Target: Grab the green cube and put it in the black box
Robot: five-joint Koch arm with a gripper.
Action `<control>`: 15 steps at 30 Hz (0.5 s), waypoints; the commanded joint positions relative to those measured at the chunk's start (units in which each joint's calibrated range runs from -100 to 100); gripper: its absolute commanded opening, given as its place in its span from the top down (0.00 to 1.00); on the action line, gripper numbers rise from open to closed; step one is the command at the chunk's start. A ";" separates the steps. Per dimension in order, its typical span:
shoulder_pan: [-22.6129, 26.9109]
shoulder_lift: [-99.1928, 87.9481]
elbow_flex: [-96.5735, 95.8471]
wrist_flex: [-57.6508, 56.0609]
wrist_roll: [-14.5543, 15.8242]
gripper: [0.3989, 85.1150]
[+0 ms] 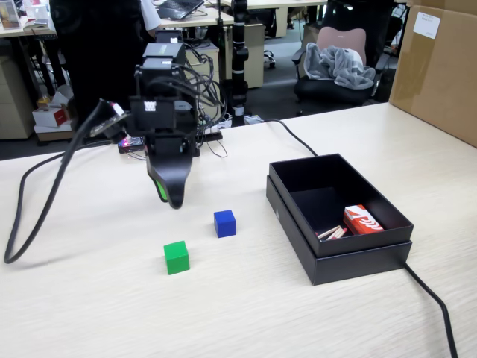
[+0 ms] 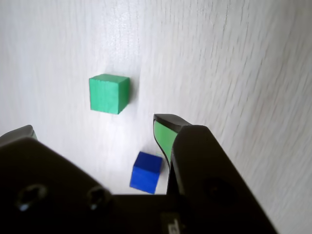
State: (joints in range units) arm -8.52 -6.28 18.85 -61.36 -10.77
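The fixed view stands in front of me, raised, looking down and across the worktop point(image 1: 89, 313) toward my arm and the office behind, far enough to take in the black box point(image 1: 339, 257) at its right. The wrist view rides on me close above the worktop point(image 2: 234, 58), looking steeply down past my end effector point(image 2: 92, 129). Both views share the patch holding the green cube point(image 1: 177, 257) point(image 2: 108, 93) and the blue cube point(image 1: 224, 223) point(image 2: 146, 172).

Claw point(image 2: 92, 127) base and blue cube point(image 2: 146, 171) underside, partly hidden.
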 commanded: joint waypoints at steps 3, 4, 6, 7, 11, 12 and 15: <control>-0.49 7.14 8.17 0.07 -0.49 0.44; -0.49 8.63 8.98 0.07 -0.44 0.44; -0.54 11.96 10.52 0.24 -0.39 0.44; -0.59 14.02 11.34 0.50 -0.39 0.44; -0.88 20.45 13.97 2.40 -0.54 0.44; -0.88 21.37 14.51 2.40 -0.59 0.44; -0.93 24.35 16.51 2.57 -0.63 0.45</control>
State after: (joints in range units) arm -9.26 18.32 30.17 -60.82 -11.01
